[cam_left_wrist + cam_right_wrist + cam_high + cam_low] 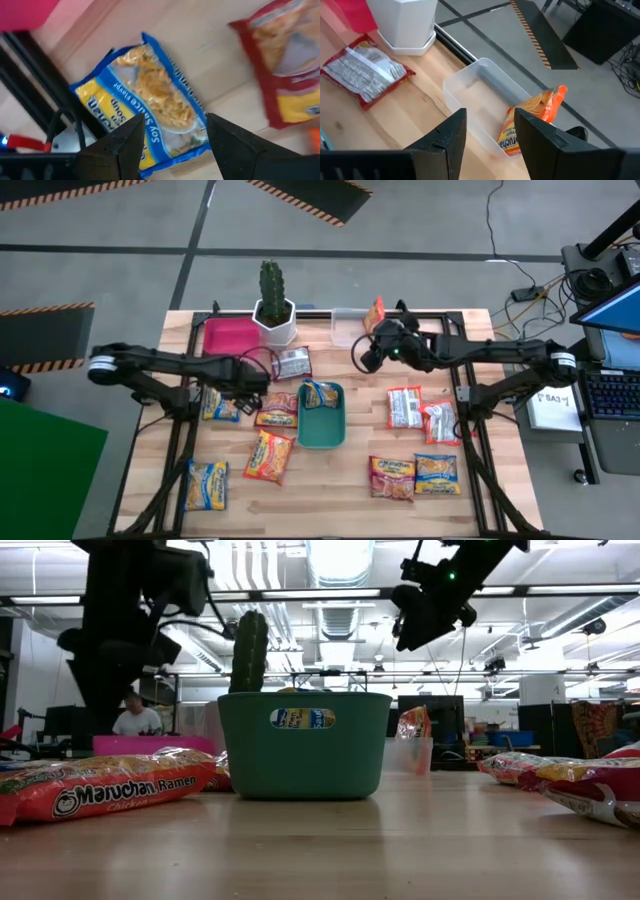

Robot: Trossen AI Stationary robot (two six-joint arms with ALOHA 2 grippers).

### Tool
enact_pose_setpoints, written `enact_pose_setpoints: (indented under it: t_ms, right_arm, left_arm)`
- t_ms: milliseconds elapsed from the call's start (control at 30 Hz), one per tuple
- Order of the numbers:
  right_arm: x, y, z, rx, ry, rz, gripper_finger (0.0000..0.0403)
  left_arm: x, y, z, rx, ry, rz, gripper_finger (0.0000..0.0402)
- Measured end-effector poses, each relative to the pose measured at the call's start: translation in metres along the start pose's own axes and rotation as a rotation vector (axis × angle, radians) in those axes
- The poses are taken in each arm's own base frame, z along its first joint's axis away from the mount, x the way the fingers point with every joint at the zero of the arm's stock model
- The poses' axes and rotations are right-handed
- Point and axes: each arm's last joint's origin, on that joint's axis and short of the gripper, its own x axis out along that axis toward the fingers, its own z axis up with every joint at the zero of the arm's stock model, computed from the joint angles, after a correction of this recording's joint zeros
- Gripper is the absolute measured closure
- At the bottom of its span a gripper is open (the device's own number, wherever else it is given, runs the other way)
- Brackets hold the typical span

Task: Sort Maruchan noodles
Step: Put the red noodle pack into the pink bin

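Observation:
Several Maruchan noodle packets lie flat on the wooden table. My left gripper [247, 383] points down, open, above a yellow-blue packet [150, 100] that lies near the table's left frame rail; its fingers stand over the packet's two sides without touching it. My right gripper [490, 117] hangs open and empty in the air, aimed at the clear tray [485, 97]. An orange packet [530, 120] stands in that tray, leaning against its wall. A white-red packet [365, 67] lies beside the cactus pot [407, 22].
A green tray [322, 430] at the table's middle holds a yellow-blue packet [320, 393]. A pink tray [230, 335] and the cactus [272, 285] stand at the far edge. Orange-red packets [268, 455] lie left of the middle, white-red ones [404, 406] on the right.

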Motion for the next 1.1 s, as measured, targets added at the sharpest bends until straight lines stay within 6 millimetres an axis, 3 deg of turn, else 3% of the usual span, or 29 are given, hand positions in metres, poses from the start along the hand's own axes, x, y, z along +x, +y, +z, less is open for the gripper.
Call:
enact_pose_setpoints:
  t_ms: [200, 333, 467, 800, 967, 1100]
  right_arm:
    - [0.002, 0.001, -0.002, -0.021, -0.01, 0.002, 0.0248]
    - [0.002, 0.001, -0.002, -0.027, -0.017, 0.002, 0.025]
    - [0.002, 0.001, -0.002, -0.024, -0.016, 0.003, 0.025]
    - [0.004, 0.003, -0.007, -0.011, 0.009, 0.057, 0.025]
    - [0.006, 0.004, -0.011, -0.013, 0.019, 0.055, 0.0252]
    - [0.006, 0.004, -0.013, -0.014, 0.023, 0.055, 0.0248]
  left_arm:
    - [0.004, -0.012, 0.001, 0.048, 0.021, -0.087, 0.0208]
    - [0.0, -0.035, 0.0, 0.225, -0.056, -0.273, 0.0208]
    - [-0.002, -0.042, 0.003, 0.314, -0.171, -0.285, 0.0208]
    - [0.01, -0.039, 0.005, 0.217, -0.363, -0.259, 0.0208]
    - [0.012, -0.032, -0.009, 0.256, -0.508, -0.431, 0.0222]
    - [0.009, -0.014, -0.022, 0.251, -0.598, -0.597, 0.0232]
